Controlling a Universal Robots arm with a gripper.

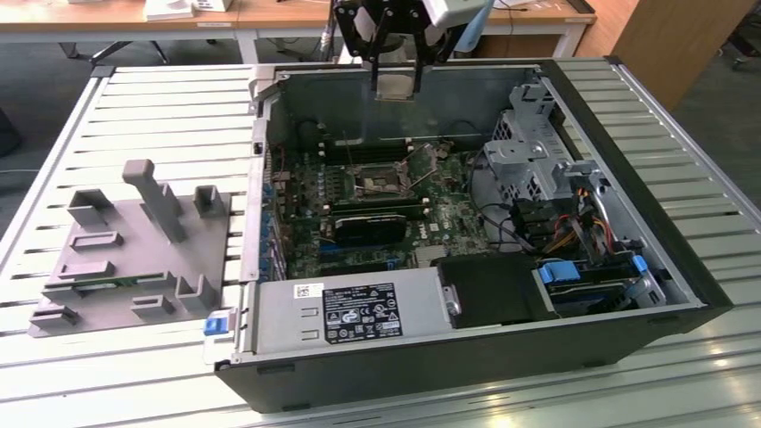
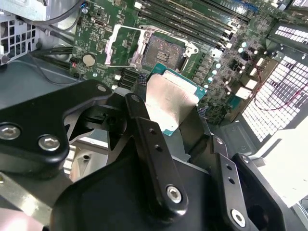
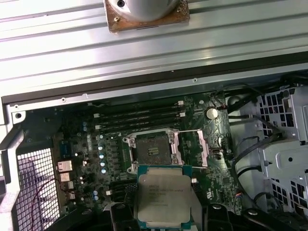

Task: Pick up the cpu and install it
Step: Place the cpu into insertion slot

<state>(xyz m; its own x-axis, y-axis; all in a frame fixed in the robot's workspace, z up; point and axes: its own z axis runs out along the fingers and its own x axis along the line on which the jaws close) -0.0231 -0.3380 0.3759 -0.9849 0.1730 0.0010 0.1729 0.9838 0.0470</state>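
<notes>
My gripper (image 1: 396,86) hangs above the back of the open computer case (image 1: 666,267), shut on the cpu (image 1: 396,84). In both wrist views the cpu (image 2: 169,98) (image 3: 163,196) is a flat square with a silver metal top and a teal rim, clamped between the two black fingers (image 2: 144,130). It is in the air, clear of the motherboard. The empty socket (image 1: 378,183) (image 2: 166,48) (image 3: 153,150) lies below with its metal load frame swung open beside it.
A grey plastic fixture (image 1: 131,250) with upright blocks sits on the slatted table at the exterior view's left. Inside the case are a power supply (image 1: 345,312), a black card (image 1: 369,227), a metal drive cage (image 1: 535,152) and loose cables (image 1: 571,223).
</notes>
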